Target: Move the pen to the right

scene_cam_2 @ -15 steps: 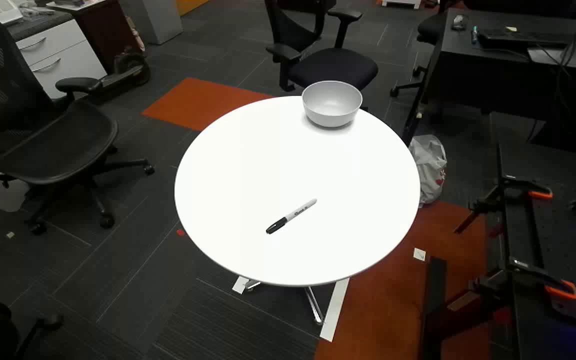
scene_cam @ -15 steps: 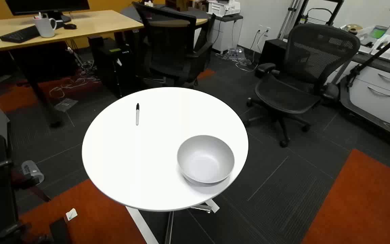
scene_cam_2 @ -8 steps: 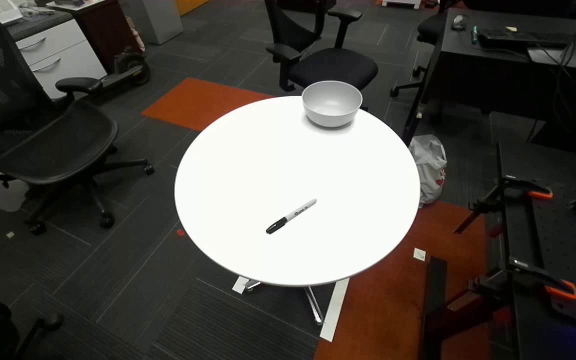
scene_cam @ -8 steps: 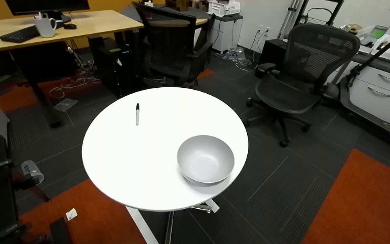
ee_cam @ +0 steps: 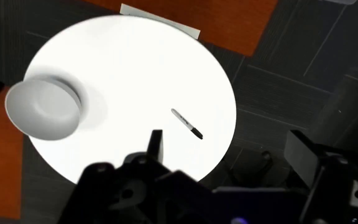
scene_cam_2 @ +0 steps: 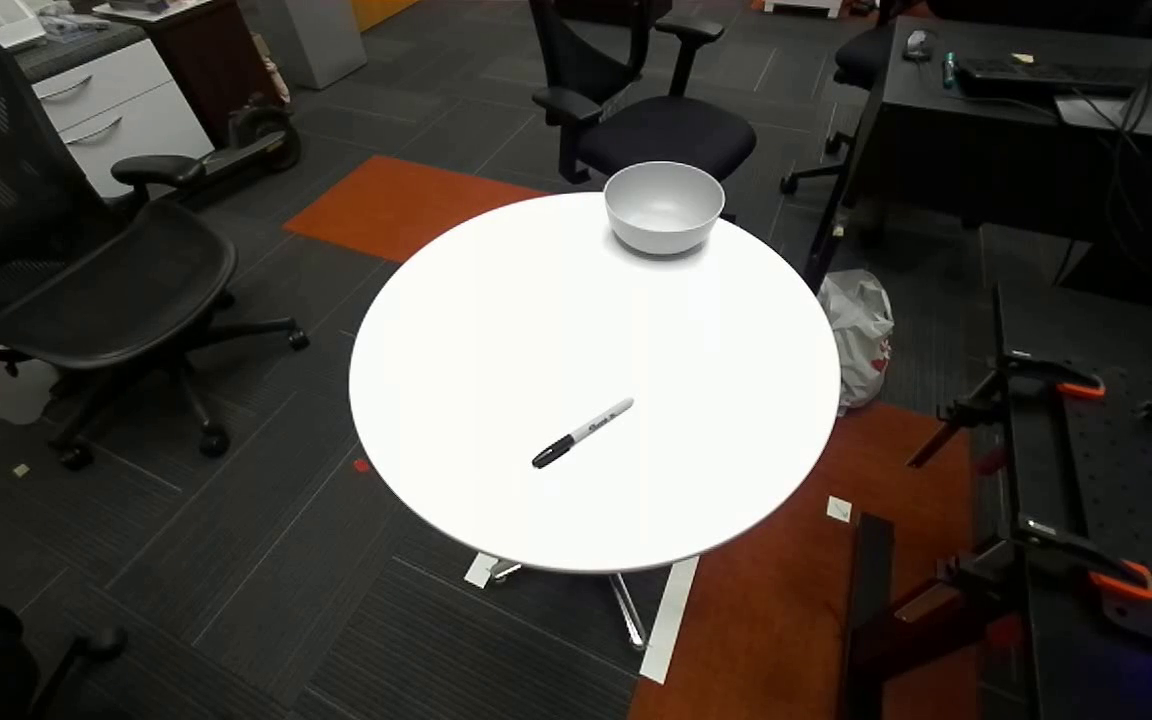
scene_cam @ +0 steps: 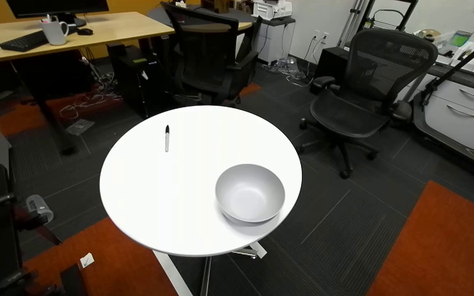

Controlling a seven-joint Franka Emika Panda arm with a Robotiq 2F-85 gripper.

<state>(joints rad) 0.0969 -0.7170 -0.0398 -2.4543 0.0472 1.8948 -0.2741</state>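
The bench (ee_cam: 129,62) glares overexposed white in every view, the bowl (ee_cam: 47,109) casting a soft shadow, the dark end effector (ee_cam: 225,137) slightly out of focus.

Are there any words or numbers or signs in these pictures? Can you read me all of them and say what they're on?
No word or number reads clearly.
Marker pen: dark lettering, too small to read.
Plastic bag: red mark, too unclear to read.
White paper square: a dark mark, perhaps an arrow.
Computer tower: tiny marks, unreadable.
Clear container: grey markings, too blurred.
Keyboard: keys too small to read.
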